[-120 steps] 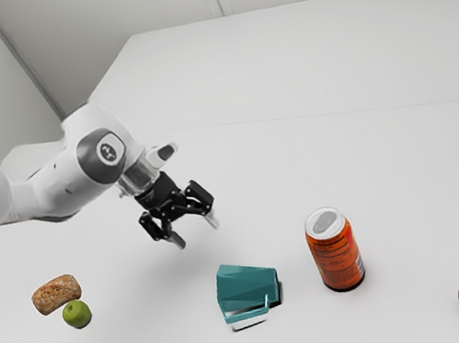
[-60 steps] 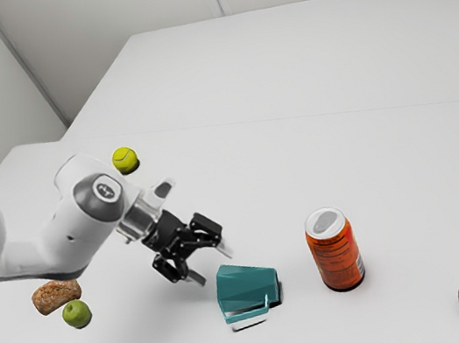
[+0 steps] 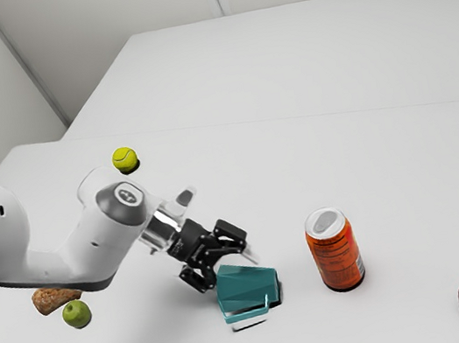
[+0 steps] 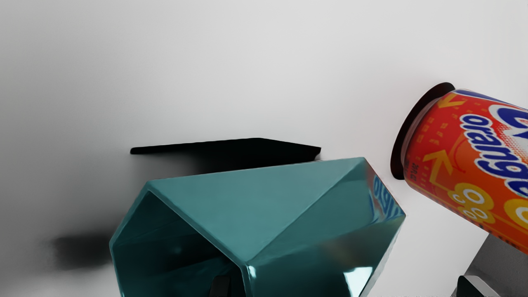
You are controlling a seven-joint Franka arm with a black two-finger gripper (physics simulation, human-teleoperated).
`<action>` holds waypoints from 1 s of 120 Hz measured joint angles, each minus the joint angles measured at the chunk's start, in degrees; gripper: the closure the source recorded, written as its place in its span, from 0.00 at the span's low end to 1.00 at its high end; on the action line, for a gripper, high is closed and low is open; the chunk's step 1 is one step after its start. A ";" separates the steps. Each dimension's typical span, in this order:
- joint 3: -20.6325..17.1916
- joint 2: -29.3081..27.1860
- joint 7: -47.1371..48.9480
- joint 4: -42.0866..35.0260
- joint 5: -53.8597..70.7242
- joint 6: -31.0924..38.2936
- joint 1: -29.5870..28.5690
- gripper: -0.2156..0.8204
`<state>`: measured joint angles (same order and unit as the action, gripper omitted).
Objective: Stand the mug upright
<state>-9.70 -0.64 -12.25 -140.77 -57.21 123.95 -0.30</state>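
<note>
Mug on its side, just beside pincer — fingers spread, one near mug's open mouth.

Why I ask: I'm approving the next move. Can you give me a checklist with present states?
1. Claw open: ok, its fingertips stand wide apart.
2. Teal mug upright: not ok, it lies on its side.
3. Claw at the mug: ok, one fingertip shows by the mouth.
4. Claw free of contact with the mug: cannot tell.
5. Orange soda can upright and apart from the mug: ok.
6. Mug gripped for righting: not ok.
</note>
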 joint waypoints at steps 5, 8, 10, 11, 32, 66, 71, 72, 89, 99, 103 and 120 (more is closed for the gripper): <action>-0.15 -0.01 -0.11 0.25 -0.15 -0.01 0.31 0.27; -0.24 -0.08 -0.12 0.45 -0.12 -0.01 0.47 0.31; -0.29 -0.11 -0.12 0.55 -0.10 -0.02 0.59 0.34; -0.30 -0.13 -0.13 0.59 -0.09 -0.02 0.65 0.36; -0.40 -0.20 0.37 0.90 0.23 -0.15 1.72 0.62; -1.33 -2.21 1.89 1.64 2.72 -0.24 -0.35 0.81; -1.39 -2.37 2.34 1.67 3.08 -0.25 -0.85 0.84; -1.43 -2.39 2.43 1.68 3.15 -0.26 -0.96 0.84; -1.84 -2.50 4.21 1.90 4.94 -0.20 -1.22 0.90; -2.28 -2.76 5.48 2.50 6.83 -0.16 -1.02 0.92; -2.46 -3.14 6.12 2.97 8.34 -0.16 -0.93 0.92; -3.43 -4.69 8.75 4.21 13.92 -0.16 -1.02 0.94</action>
<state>-13.13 -5.33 -3.50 -136.56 -43.29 123.79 -1.32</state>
